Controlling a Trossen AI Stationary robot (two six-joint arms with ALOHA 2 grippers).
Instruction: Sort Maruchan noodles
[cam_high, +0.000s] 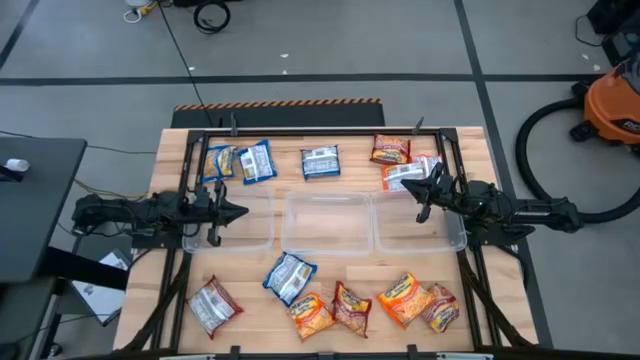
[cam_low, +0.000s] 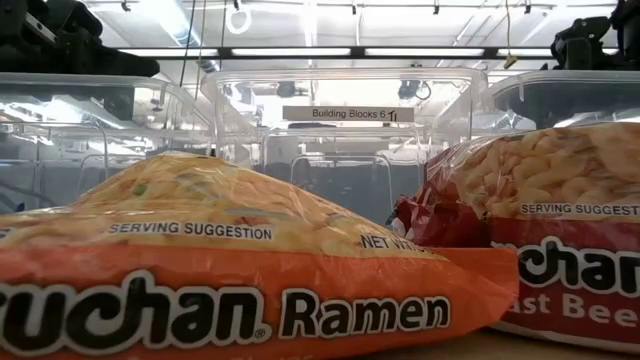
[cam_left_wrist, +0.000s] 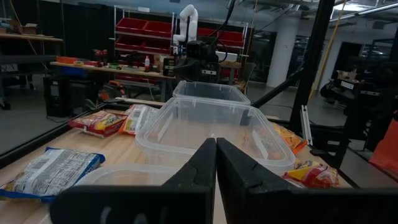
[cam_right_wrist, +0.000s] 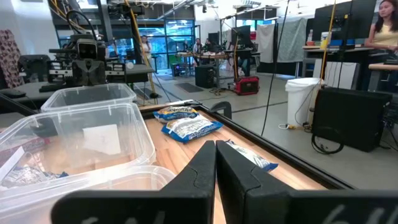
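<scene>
Maruchan noodle packets lie flat on the wooden table in two rows. Along the far edge are blue-and-white ones (cam_high: 255, 160) (cam_high: 320, 162) and red ones (cam_high: 390, 150). Along the near edge are a silver-red one (cam_high: 213, 305), a blue one (cam_high: 290, 277), orange ones (cam_high: 403, 298) and a red one (cam_high: 350, 307). My left gripper (cam_high: 240, 212) hovers shut over the left clear bin (cam_high: 250, 235), holding nothing. My right gripper (cam_high: 422, 190) hovers shut over the right clear bin (cam_high: 440, 235), also holding nothing. Both point level toward the table's middle.
Three clear plastic bins stand side by side across the table's middle, the centre one (cam_high: 325, 222) between the two grippers. Black frame rails (cam_high: 190, 160) run along the table's sides. In the low view an orange packet (cam_low: 230, 260) and a red packet (cam_low: 540, 230) lie in front of the bins.
</scene>
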